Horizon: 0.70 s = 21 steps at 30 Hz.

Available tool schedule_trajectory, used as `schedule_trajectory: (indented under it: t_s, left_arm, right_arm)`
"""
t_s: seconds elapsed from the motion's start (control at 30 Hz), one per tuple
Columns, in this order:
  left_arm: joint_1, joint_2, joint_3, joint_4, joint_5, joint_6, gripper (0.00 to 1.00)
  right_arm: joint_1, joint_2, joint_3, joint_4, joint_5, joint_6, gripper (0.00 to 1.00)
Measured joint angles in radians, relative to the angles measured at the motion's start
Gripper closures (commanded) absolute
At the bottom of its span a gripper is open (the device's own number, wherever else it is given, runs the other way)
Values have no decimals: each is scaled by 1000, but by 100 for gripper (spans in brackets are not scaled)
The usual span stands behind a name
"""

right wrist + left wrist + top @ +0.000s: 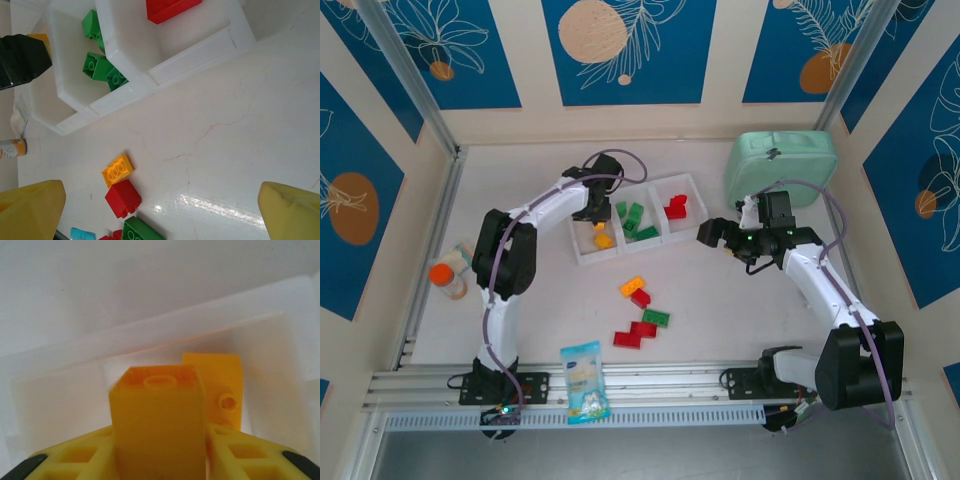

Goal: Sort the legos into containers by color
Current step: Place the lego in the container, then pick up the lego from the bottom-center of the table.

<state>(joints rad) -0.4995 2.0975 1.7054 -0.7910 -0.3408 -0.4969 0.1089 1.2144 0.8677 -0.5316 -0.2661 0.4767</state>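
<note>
Found the left tool (593, 213) down in the left compartment of the white tray (598, 258), with its yellow fingers (75, 460) cut off by the bottom edge of the wrist view. Saw a yellow brick (157, 420) standing between them, slightly blurred. Could not tell whether clenched on it or released. Made out a second yellow brick (215, 385) just behind, partly hidden by the first, near the compartment wall.

Found the right tool (710, 236) just right of the tray, spread wide and grasping nothing. Caught its two yellow fingertips (30, 210) at the lower corners of its own view.

Spotted green bricks (635, 218) in the middle compartment and red bricks (677, 207) in the right one. Spotted more loose on the table (720, 300) in front of the tray: an orange brick (632, 286) touching a red brick (641, 298), then a green brick (655, 318) beside a stepped red shape (635, 335), one piece or two, hard to say.

Noted a mint-green case (782, 168) at the back right, a blue-and-white packet (585, 382) on the near rail and an orange-capped bottle (448, 280) at the left. Could read no print on either.
</note>
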Motion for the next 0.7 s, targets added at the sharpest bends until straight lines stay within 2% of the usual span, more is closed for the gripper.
schedule_trajectory:
  t_s: [0.3, 0.57, 0.7]
  left_arm:
    - [0, -146, -118, 100, 77, 4, 42]
    - [0, -338, -231, 198, 179, 25, 26]
    - [0, -489, -354, 263, 219, 27, 17]
  right_arm:
    - [8, 0, 0, -3, -1, -6, 1]
    - [37, 1, 0, -8, 0, -11, 1]
    - [76, 14, 2, -16, 11, -17, 0]
